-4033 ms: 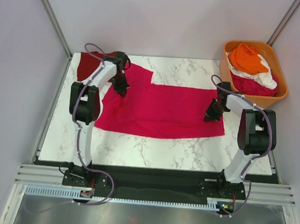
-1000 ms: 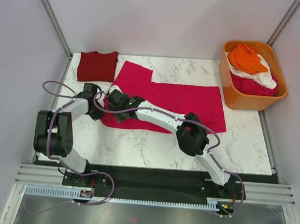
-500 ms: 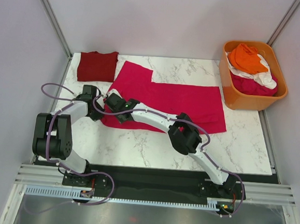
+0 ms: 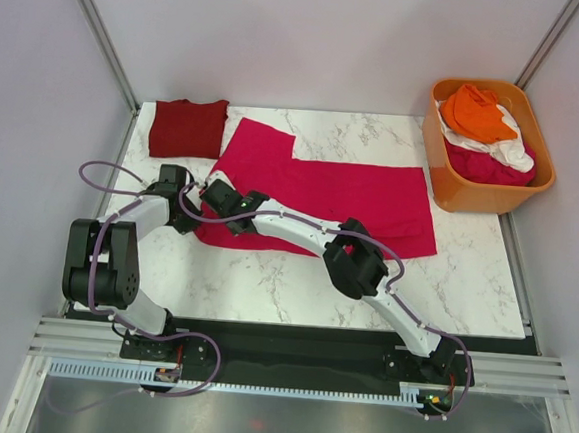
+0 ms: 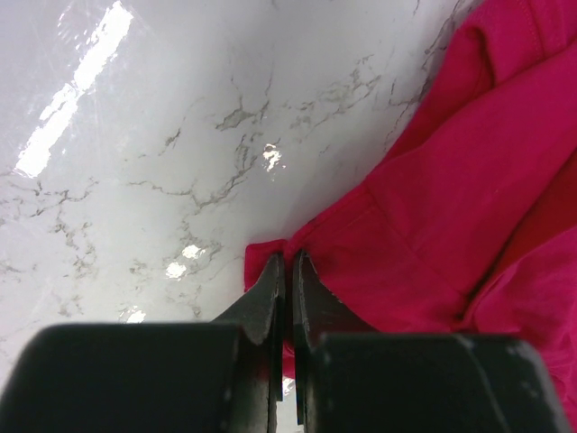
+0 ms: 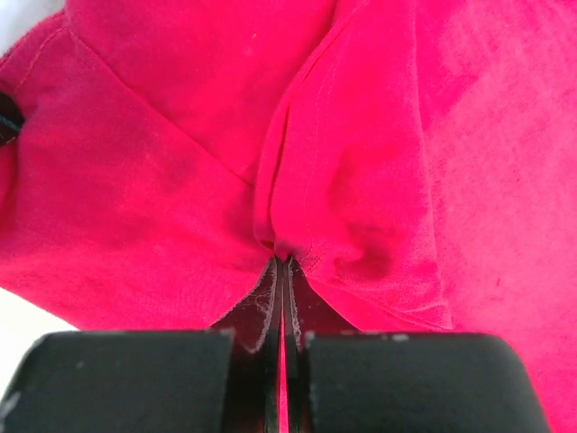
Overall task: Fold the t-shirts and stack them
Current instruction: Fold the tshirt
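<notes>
Left wrist view: the left gripper [image 5: 288, 262] has its fingers pressed together on the corner of the magenta t-shirt [image 5: 469, 207], pinching the hem where the cloth ends against the bare marble table [image 5: 162, 135]. From that corner the shirt runs off to the right and upward, creased in a few loose folds.

In the right wrist view the right gripper [image 6: 282, 263] is likewise closed, with a raised ridge of the same magenta cloth caught between its fingertips and a thin red strip showing in the slit between the fingers. The cloth fills almost the whole of this view.

From the top camera both arms meet at the shirt's near left corner. The left arm comes in from the left, and the right arm stretches across the near part of the table, over the shirt's near edge. The rest of the shirt lies spread flat toward the right.

A maroon t-shirt [image 4: 187, 126] lies folded at the far left corner of the table, apart from the magenta one.

At the far right an orange plastic tub [image 4: 439, 178] holds an orange t-shirt [image 4: 475, 111] on top of a white t-shirt [image 4: 510, 149] and a pink t-shirt [image 4: 489, 168].
</notes>
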